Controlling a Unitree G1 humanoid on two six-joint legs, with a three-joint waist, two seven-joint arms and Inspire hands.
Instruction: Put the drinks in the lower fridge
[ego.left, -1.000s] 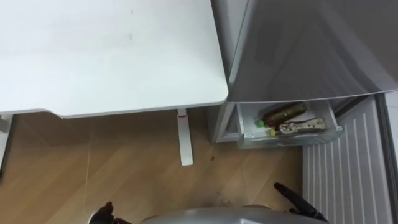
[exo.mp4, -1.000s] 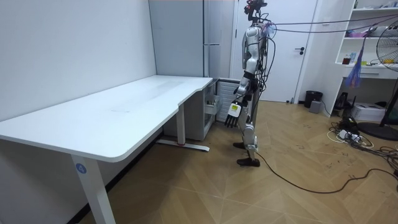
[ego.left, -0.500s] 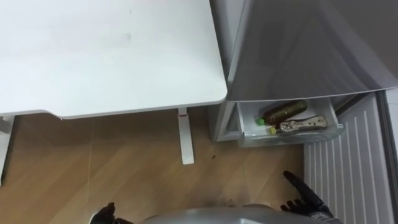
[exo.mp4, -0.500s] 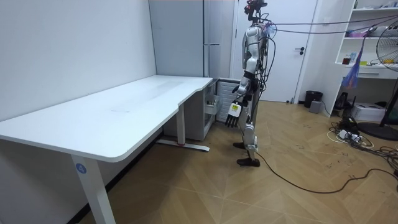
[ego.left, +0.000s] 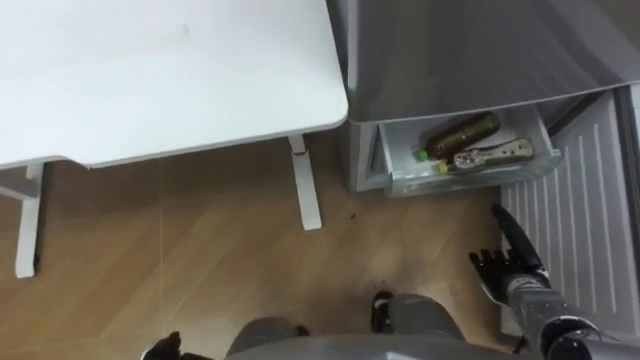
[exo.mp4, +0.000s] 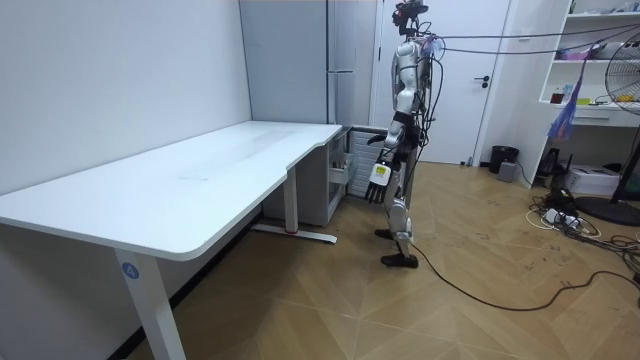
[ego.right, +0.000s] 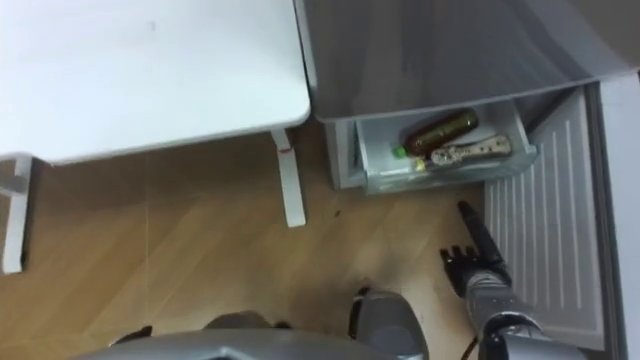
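Observation:
The fridge's lower drawer (ego.left: 465, 180) stands pulled out, and two drinks lie in it side by side. One is a brown bottle (ego.left: 462, 131); the other is a pale patterned bottle (ego.left: 492, 154) with a yellow cap. My right hand (ego.left: 510, 262) hangs open above the floor just in front of the drawer, fingers straight and pointing toward it, holding nothing. A dark bit of my left hand (ego.left: 165, 348) sits at the bottom left edge; in the room view it hangs relaxed by my thigh (exo.mp4: 378, 178). I stand facing the fridge (exo.mp4: 340, 60).
A white table (ego.left: 150, 70) fills the left, its leg (ego.left: 306, 190) standing on the wooden floor close to the drawer. The open fridge door (ego.left: 585, 200), ribbed inside, lies along the right. The grey fridge front (ego.left: 470, 50) rises above the drawer.
The camera has tipped down and shifted. My right hand has risen further into view, toward the drawer and door. The two bottles have not moved.

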